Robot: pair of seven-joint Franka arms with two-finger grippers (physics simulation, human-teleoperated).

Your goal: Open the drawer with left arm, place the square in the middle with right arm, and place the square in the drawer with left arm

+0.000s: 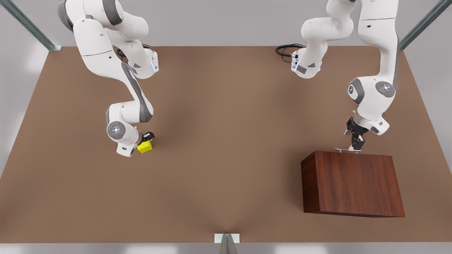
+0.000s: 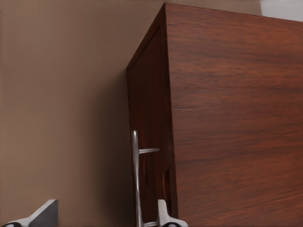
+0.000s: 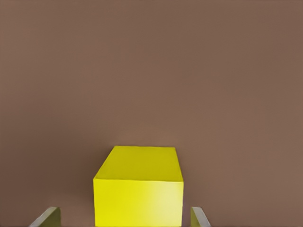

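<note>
The cabinet (image 1: pixel 353 183) sits on the table (image 1: pixel 226 106) near its edge at the front view's right, drawer (image 2: pixel 149 109) closed flush. The left gripper (image 1: pixel 356 143) is at the handle (image 1: pixel 348 150) on the cabinet's far face, fingers (image 2: pixel 163 215) spread wide with the bar between them, gripping nothing. The cube (image 1: pixel 145 146) lies well apart from the cabinet, across bare tabletop. The right gripper (image 1: pixel 144 140) is down over it, fingers (image 3: pixel 199 217) open on either side with small gaps, not clamped.
</note>
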